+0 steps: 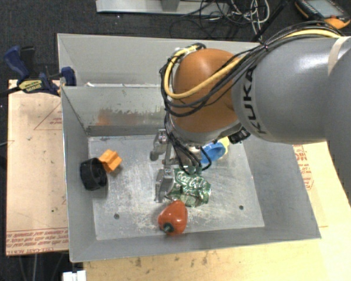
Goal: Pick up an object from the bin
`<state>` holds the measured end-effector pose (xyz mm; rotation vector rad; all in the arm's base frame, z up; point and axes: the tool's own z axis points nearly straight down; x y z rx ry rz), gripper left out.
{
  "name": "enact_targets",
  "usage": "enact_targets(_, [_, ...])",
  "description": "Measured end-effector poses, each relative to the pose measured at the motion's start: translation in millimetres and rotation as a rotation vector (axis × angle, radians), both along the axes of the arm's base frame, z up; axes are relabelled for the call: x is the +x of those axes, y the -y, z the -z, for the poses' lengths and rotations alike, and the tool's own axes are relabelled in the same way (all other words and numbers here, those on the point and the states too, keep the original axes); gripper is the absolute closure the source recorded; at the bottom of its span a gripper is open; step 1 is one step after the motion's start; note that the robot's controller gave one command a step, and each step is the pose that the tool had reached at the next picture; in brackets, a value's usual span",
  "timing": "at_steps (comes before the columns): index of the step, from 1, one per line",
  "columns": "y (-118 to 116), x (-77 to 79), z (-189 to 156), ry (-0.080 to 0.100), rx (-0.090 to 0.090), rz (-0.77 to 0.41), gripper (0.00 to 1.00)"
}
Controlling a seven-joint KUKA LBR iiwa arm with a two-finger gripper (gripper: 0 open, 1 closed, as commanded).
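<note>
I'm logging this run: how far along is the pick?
Done: the gripper is low in the bin, at its middle, right beside a crumpled green packet. In hand: nothing looks lifted. The packet, red pepper, blue piece, orange block and black ring all lie on the floor. Left: gripping one thing and raising it out.

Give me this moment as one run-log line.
gripper: low, mid-bin | beside: green-white crumpled wrapper | near: red pepper-like toy, blue thing | left: black round thing, orange block | grasp: none seen
</note>
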<state>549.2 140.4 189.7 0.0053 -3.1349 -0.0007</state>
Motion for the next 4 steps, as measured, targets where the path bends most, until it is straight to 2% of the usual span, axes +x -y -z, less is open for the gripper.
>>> enact_targets(1, [0.6, 1.7, -3.9, 0.007, 0.001, 0.003, 0.00])
enact_targets(2, [35.1, -3.9, 24.7, 0.014, 0.005, 0.026, 0.00])
enact_targets(3, [58.1, 1.4, 62.6, 0.008, -0.001, -0.047, 0.00])
enact_targets(4, [111.9, 36.7, 110.8, 0.005, 0.010, -0.271, 1.00])
